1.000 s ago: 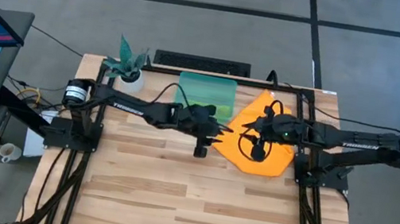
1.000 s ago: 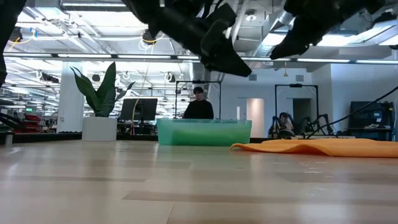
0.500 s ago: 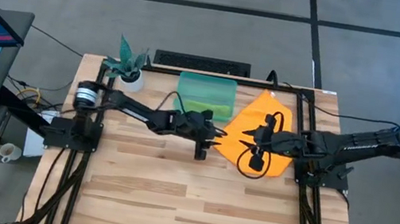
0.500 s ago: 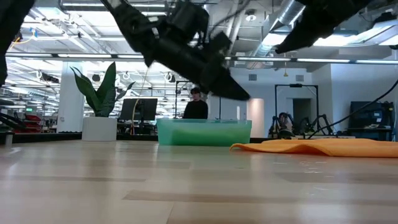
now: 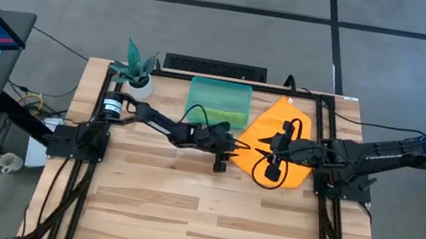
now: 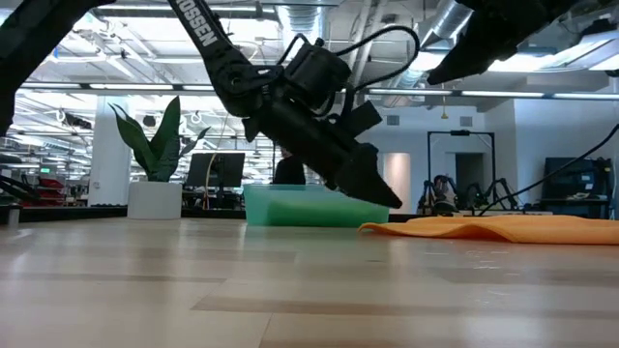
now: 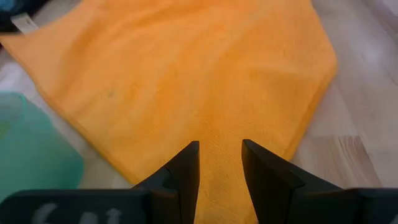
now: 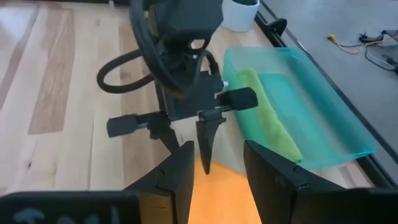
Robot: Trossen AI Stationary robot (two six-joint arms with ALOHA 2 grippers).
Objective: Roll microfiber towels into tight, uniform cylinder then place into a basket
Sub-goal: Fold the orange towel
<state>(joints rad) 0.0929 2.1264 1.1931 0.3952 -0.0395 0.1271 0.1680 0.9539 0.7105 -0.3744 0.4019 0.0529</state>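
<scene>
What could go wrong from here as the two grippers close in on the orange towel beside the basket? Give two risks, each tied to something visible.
1. The left gripper and right gripper face each other closely over the orange towel's near corner; they might collide.
2. The towel lies flat, and the left gripper's open fingers straddle only its edge, so a pinch may catch one thin layer and drag it toward the basket, which already holds the green towel.

White letters run along the dark left arm [image 6: 203,24] in the low view, well above its fingers; only the end, "OSSEN", can be read. No other words, numbers or signs can be read on anything else.
</scene>
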